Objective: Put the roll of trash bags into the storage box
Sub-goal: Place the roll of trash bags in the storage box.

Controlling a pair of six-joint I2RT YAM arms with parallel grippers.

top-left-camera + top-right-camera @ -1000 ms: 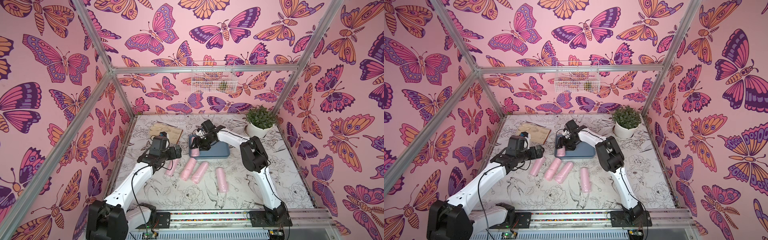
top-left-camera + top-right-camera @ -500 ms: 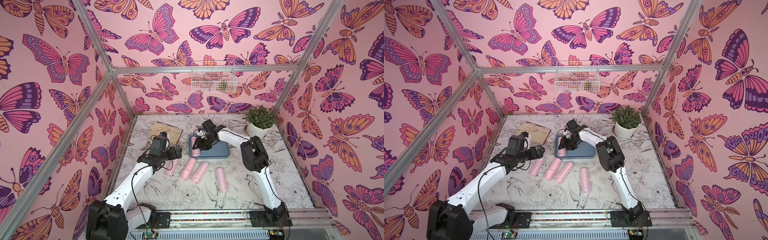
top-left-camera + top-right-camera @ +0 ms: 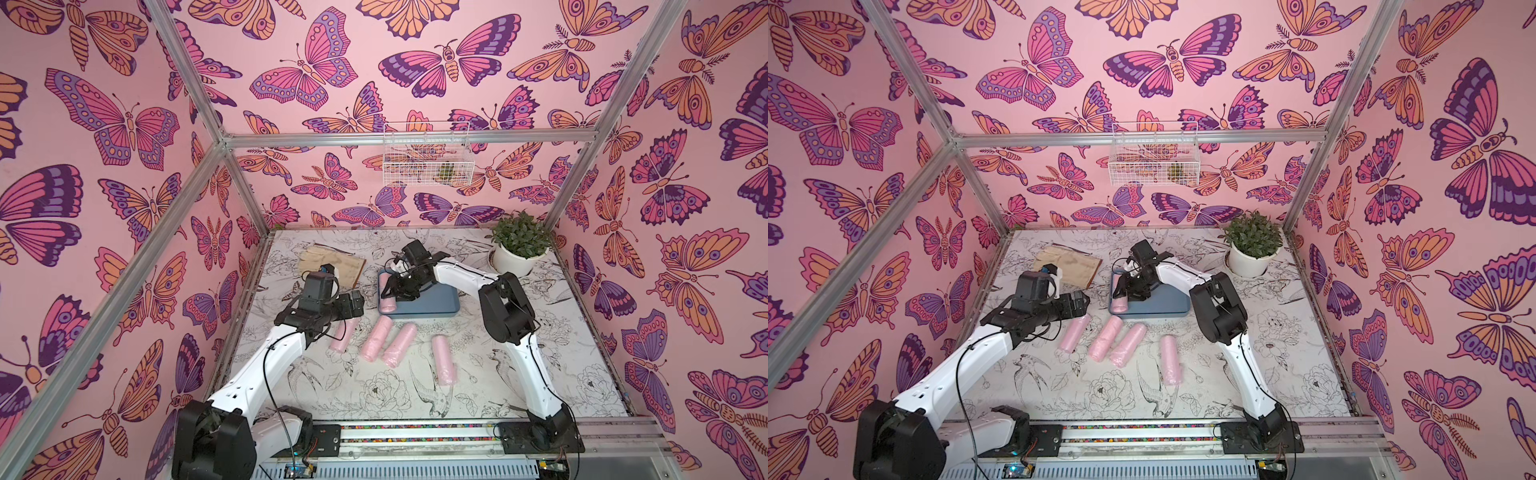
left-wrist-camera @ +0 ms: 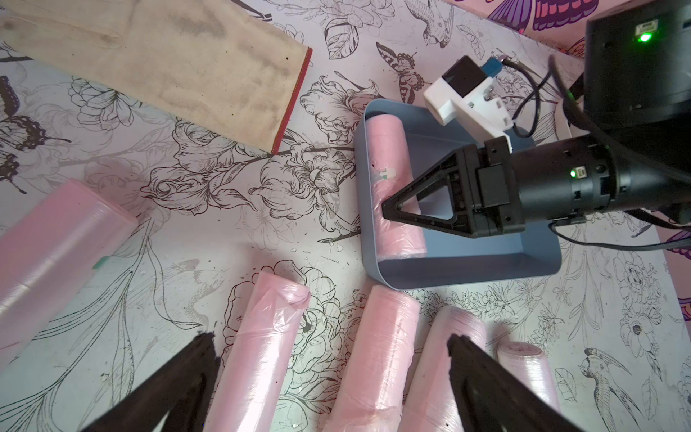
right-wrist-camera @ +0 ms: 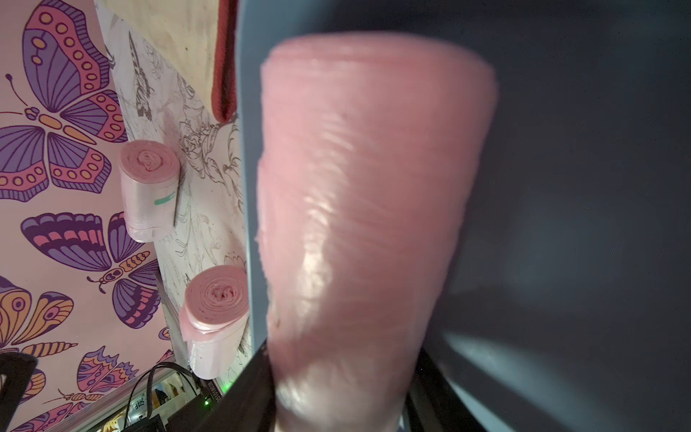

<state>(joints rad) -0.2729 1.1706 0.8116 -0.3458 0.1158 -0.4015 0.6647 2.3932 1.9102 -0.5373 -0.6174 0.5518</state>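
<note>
**Top views.** The storage box sits on the table, toward the back. The roll of trash bags lies inside it, along the end nearer the left arm. The right gripper is down over this roll, and its jaw setting cannot be read from here. The left gripper hangs just beside the box, above one end of a row of four loose rolls on the table in front of the box. Both top views show the same layout: box, roll, right gripper, left gripper.

**Left wrist view.** The left gripper has its fingers spread wide and holds nothing. The loose rolls lie beneath it. The roll lies against the box wall, and the right gripper straddles it. A tan cloth lies near the box without touching it.

**Right wrist view.** The roll is blurred and fills the frame above the box floor. The right gripper has its black fingers against both sides of the roll, so it is clamped on it.
</note>
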